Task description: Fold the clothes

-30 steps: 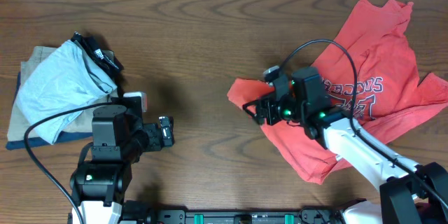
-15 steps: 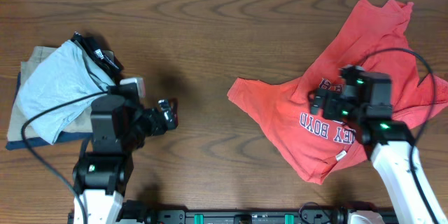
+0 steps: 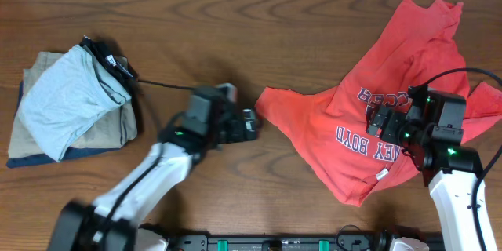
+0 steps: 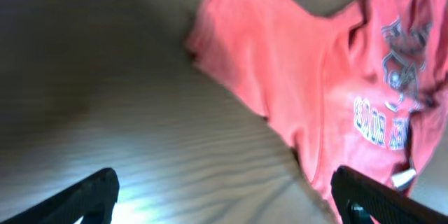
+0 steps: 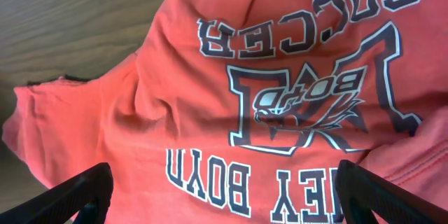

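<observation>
The clothes, a coral-red T-shirt [image 3: 392, 70] with dark-and-white lettering, lie crumpled on the right half of the table, one sleeve reaching left to about the middle. My left gripper [image 3: 252, 124] is open just left of that sleeve tip, over bare wood. In the left wrist view the shirt [image 4: 301, 77] is ahead and to the right, and the left gripper [image 4: 224, 196] has nothing between its fingers. My right gripper [image 3: 382, 121] hovers open above the printed chest. The right wrist view shows the T-shirt [image 5: 182, 98] and its lettering beneath the wide-open right gripper [image 5: 227, 196].
A stack of folded garments [image 3: 67, 106], light grey over tan and navy, lies at the far left with a black cable [image 3: 110, 63] running over its top. Brown wooden table [image 3: 220, 31] stretches between the stack and the shirt.
My left arm has reached far to the right, from near the folded stack to the shirt's sleeve. My right gripper has drawn back right from the sleeve to over the lettering.
</observation>
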